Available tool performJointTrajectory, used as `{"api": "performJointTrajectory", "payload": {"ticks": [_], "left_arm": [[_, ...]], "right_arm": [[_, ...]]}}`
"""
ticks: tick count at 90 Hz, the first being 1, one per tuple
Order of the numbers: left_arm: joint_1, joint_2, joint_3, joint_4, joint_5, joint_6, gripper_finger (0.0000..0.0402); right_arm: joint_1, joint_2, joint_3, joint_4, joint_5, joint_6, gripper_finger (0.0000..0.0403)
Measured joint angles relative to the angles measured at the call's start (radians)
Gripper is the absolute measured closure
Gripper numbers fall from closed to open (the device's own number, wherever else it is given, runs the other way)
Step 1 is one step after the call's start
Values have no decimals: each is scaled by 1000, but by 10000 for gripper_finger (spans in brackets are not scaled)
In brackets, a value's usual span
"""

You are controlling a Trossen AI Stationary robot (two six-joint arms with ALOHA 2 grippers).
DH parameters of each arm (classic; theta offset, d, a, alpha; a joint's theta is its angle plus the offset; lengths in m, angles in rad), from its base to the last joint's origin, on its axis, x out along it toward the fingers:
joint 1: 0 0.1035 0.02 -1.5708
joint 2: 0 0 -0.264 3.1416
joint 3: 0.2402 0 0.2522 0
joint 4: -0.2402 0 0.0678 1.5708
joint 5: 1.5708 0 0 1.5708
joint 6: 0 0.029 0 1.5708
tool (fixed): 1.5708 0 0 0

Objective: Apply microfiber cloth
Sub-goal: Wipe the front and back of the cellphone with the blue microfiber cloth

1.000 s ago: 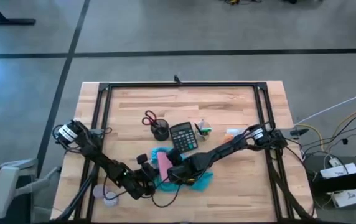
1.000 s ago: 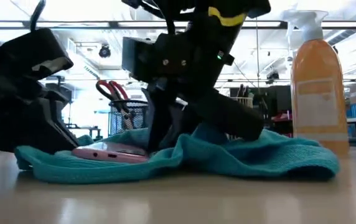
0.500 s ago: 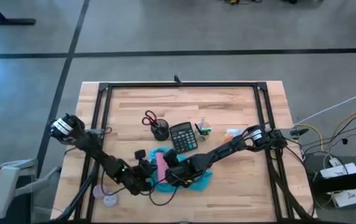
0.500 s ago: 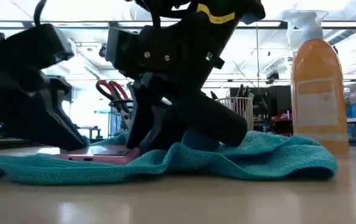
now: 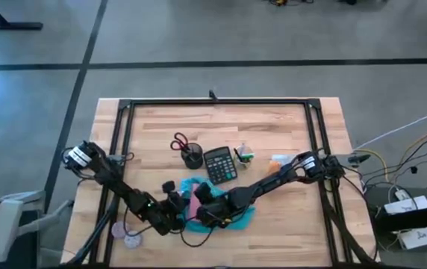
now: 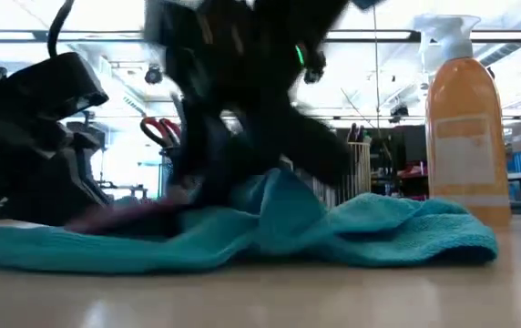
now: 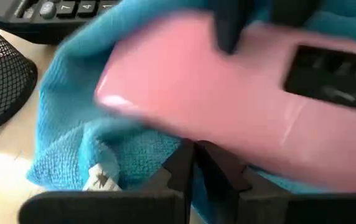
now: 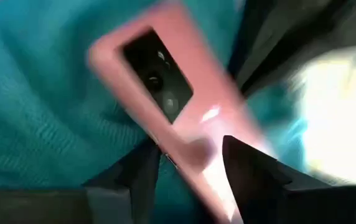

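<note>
Pink phone (image 7: pixel 228 106) on microfiber cloth (image 6: pixel 397 232), left gripper (image 7: pixel 193 163) pressed together, right gripper (image 8: pixel 187 155) spread, low view motion-blurred

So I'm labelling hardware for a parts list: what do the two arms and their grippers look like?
Both arms are dark, jointed and slender. The left arm ends in a pale cap at its outer end, as does the right arm. The left gripper and right gripper have black, wedge-shaped fingers.

Pink phone (image 6: pixel 142 211) & right gripper (image 6: pixel 233 118) blurred, low view.
</note>
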Motion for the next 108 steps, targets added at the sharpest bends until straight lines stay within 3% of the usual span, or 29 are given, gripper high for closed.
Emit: {"api": "performJointTrajectory", "payload": {"ticks": [28, 57, 66, 78, 91, 108], "left_arm": [[-1, -4, 1, 13, 4, 31, 381], [-5, -54, 1, -13, 16, 86, 381], [-9, -90, 1, -83, 37, 86, 381], [-26, -148, -1, -240, 50, 65, 381], [-43, -212, -9, -396, 57, 26, 381], [-68, -273, -73, -437, 54, -103, 381]], "right_arm": [[-19, 0, 38, -2, -10, -21, 272], [-79, 8, 37, 27, -261, 93, 312], [-97, 8, 36, 39, -337, 159, 341], [-107, -4, 42, 28, -354, 228, 388], [-110, -35, 55, 1, -361, 292, 392], [-111, -139, 57, -24, -367, 422, 398]]}}
